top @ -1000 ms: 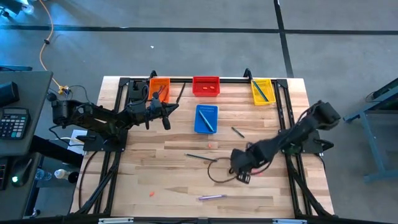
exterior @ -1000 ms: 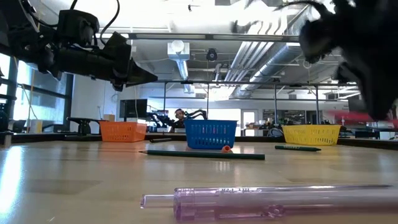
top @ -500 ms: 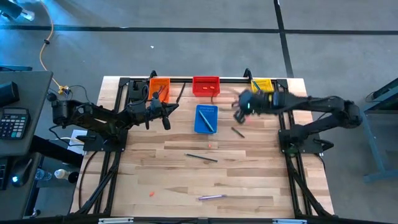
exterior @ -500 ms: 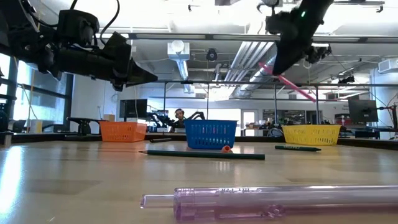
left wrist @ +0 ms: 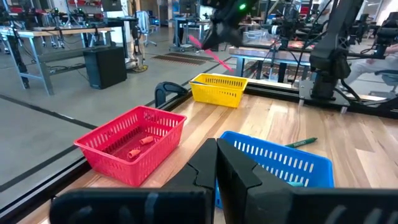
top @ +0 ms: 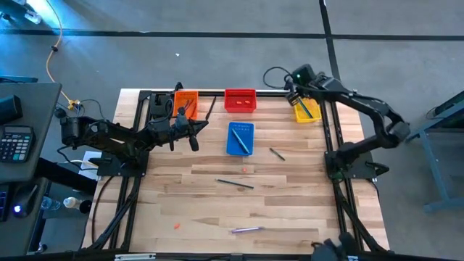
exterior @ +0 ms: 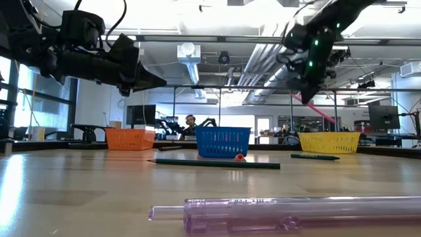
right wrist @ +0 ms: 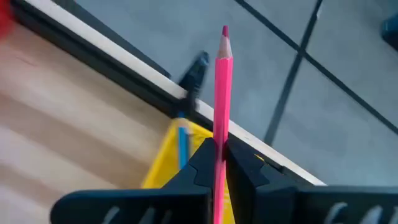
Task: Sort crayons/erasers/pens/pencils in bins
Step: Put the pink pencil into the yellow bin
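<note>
The right gripper [right wrist: 219, 163], clamped on a pink pencil [right wrist: 222, 93] that points away past its fingertips, hangs over the yellow bin [top: 305, 106] at the table's far right, so the drop lies directly below

Overhead, one camera looks straight down on my whole table [top: 217, 196]. Another sits at tabletop level, facing the far room. Each wrist camera peers close past my fingers; all share the yellow bin [top: 305, 107] at far right.
</note>
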